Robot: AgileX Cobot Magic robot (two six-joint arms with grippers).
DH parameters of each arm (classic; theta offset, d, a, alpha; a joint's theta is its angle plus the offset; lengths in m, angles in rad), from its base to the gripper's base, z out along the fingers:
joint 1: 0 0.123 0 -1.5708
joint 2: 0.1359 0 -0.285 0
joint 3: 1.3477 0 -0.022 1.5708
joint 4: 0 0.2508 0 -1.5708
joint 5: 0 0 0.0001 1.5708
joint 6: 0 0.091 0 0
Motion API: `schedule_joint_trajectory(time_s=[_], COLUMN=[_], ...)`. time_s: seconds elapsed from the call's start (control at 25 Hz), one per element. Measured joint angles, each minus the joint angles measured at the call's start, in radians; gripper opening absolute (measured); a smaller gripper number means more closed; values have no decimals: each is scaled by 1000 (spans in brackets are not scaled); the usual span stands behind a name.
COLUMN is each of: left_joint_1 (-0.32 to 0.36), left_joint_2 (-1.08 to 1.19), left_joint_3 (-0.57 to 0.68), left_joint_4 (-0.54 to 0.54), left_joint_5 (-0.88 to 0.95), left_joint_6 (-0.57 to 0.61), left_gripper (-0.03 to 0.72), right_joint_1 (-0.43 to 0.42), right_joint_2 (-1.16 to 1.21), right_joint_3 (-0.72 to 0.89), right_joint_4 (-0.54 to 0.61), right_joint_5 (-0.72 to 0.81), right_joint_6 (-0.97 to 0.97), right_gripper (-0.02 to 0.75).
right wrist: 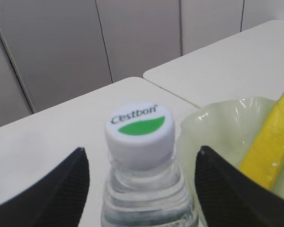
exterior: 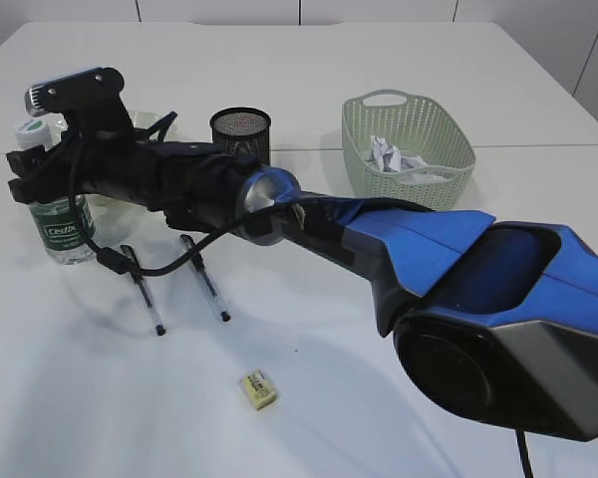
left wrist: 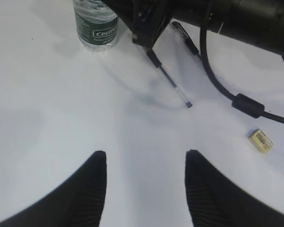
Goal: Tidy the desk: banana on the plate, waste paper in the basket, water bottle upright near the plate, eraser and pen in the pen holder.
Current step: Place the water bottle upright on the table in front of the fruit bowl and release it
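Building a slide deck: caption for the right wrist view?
Open right gripper straddles the upright water bottle, with the banana on the plate.

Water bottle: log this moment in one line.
water bottle upright beside plate | right gripper open astride bottle neck | left gripper open, empty | pens, eraser on desk

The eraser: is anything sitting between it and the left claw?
Nothing visible. In the left wrist view the eraser lies on bare table, ahead and to the right of the open left gripper. The nearest pen and a dangling black cable lie farther back, off that path.
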Motion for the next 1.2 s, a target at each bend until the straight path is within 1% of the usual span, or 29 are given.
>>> schedule_joint_trajectory(time_s=[0.24,0.32,0.44,0.6,0.8,1.2], left_joint_1=[0,0,0,0,0,0], left_joint_2=[0,0,0,0,0,0], left_joint_3=[0,0,0,0,0,0], left_joint_4=[0,0,0,0,0,0], left_joint_5=[-2,-4,-4,-5,-5,-5], left_joint_6=[0,0,0,0,0,0], left_gripper=[381,381,381,381,381,381], right_joint_1=[0,0,0,0,-3,-39], right_joint_2=[-36,-44,-51,-62,-83,-107], right_joint_3=[0,0,0,0,0,0], right_joint_4=[-411,-476,-512,-513,-513,-513], right_joint_5=[-58,-87,-125,-165,-174,-211], right_joint_6=[377,460,521,550,559,622], right_gripper=[517,517,517,517,517,517])
